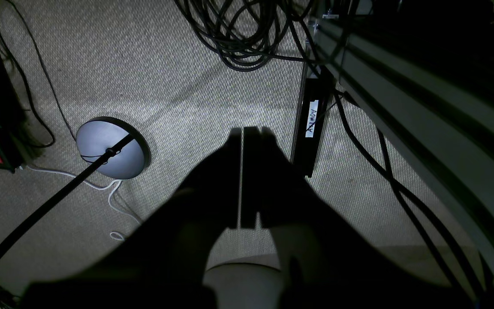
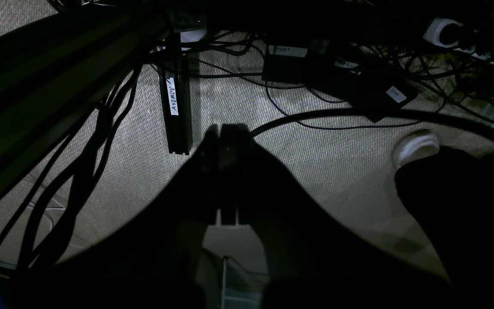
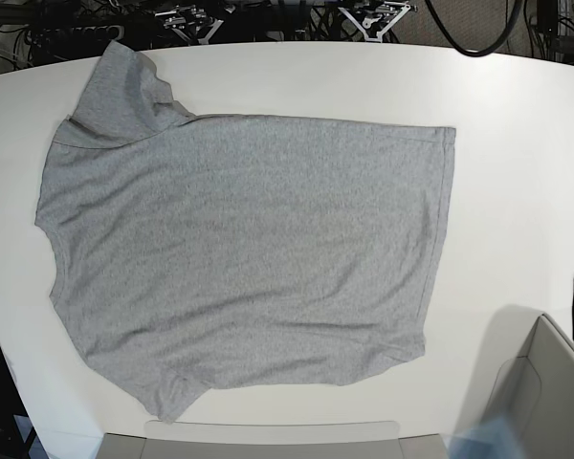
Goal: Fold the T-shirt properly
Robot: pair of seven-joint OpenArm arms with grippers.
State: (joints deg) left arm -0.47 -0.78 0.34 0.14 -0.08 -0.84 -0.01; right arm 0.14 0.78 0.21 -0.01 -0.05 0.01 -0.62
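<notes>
Left gripper: dark silhouette in the left wrist view, its two fingers pressed together with only a thin slit of light between them, holding nothing, hanging over the floor.
Right gripper: likewise a dark shape in the right wrist view, fingers together, nothing clamped.
Beige woven carpet floor: lies under both grippers.
Round grey metal stand base: at 9 o'clock from the left gripper, a black pole running off it toward 7 o'clock.
Black bar with a white handwritten label: just at 3 o'clock of the left gripper; a similar labelled bar sits at 10 o'clock of the right gripper.
Coiled black cables: at 12 o'clock in the left wrist view.
White shoe: at 3 o'clock from the right gripper.
Heather-grey short-sleeved cotton T-shirt: spread flat, plain side up, mid white curved worktop; sleeves toward 9 o'clock, hem toward 3 o'clock.
</notes>
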